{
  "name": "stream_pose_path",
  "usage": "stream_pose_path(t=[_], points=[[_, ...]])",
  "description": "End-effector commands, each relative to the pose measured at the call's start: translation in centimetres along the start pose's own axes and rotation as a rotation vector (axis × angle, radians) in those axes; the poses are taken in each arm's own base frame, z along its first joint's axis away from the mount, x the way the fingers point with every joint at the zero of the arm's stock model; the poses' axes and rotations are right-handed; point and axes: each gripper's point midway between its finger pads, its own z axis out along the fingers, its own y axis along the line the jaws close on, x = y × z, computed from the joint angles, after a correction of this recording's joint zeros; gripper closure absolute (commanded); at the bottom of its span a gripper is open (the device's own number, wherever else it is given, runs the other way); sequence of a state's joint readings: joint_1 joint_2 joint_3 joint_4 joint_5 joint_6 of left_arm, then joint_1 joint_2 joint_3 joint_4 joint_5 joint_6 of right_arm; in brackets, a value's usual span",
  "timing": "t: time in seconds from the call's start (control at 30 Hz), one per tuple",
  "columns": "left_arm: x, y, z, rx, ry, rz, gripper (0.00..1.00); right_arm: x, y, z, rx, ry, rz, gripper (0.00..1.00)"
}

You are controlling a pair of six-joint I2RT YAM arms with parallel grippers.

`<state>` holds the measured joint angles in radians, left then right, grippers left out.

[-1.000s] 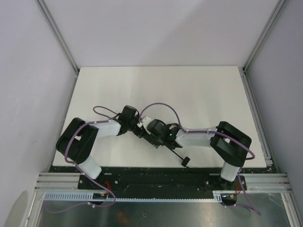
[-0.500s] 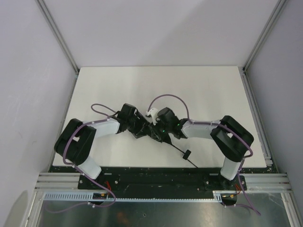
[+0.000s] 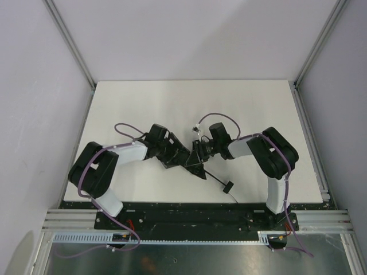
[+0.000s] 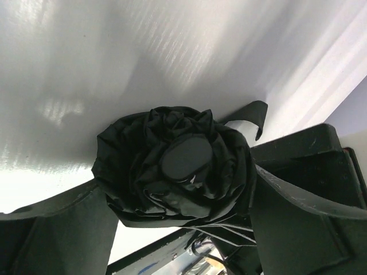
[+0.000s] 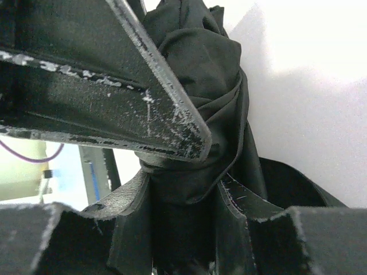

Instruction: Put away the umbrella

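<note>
Squeezing the umbrella (image 3: 195, 164) shut, near the table's (image 3: 258, 103) front edge.
The right gripper (image 3: 200, 153) pinches the bunched cloth (image 5: 200, 86) tight so it won't unroll. The left gripper (image 3: 176, 157) is wide open round the cloth's tip, holding nothing. From above, both grippers hide most of the cloth; only a pointed flap, the shaft (image 3: 213, 176) and knob (image 3: 227, 186) poke out toward that edge.

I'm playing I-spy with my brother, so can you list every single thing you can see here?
umbrella: one, black, folded, on the table between the two hands
table: one, white, under everything
frame rails: several, silver, along the table's sides
cables: purple, one looping over each arm
arms: two, white and black, reaching in from the near edge
left hand: one, black, fingers either side of the bunched canopy
right hand: one, black, pinching the umbrella's fabric
</note>
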<state>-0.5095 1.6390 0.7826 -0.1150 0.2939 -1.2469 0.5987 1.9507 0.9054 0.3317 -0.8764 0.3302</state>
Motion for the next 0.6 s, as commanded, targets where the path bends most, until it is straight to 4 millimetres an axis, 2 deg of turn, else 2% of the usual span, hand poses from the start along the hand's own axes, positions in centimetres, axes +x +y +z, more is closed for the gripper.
stream_pose_path(t=[0.0,0.07,0.13,0.33,0.37,0.4,0.57], points=[[2.0,5.9,1.6,-0.193,0.049,-0.001,0.16,3.7,-0.6,0.2,-0.049,0.075,0.187,1.00],[2.3,6.4,1.8,-0.204,0.055,-0.002,0.21,3.2,-0.5,0.1,-0.084,0.055,0.219,1.00],[2.4,6.7,2.2,-0.212,0.054,0.002,0.31,2.9,-0.2,0.1,-0.123,0.038,0.239,1.00],[2.1,7.3,2.6,-0.205,0.034,0.043,0.75,2.2,0.2,0.1,-0.154,0.016,0.265,0.98],[2.1,7.2,2.5,-0.196,0.030,0.049,0.81,1.9,0.3,0.0,-0.146,0.009,0.264,0.95],[2.1,7.1,2.5,-0.187,0.025,0.051,0.86,1.6,0.3,-0.1,-0.131,0.000,0.264,0.87],[2.1,6.2,1.9,-0.140,0.013,0.062,0.98,0.3,-0.2,-1.3,0.016,-0.049,0.206,0.57]])
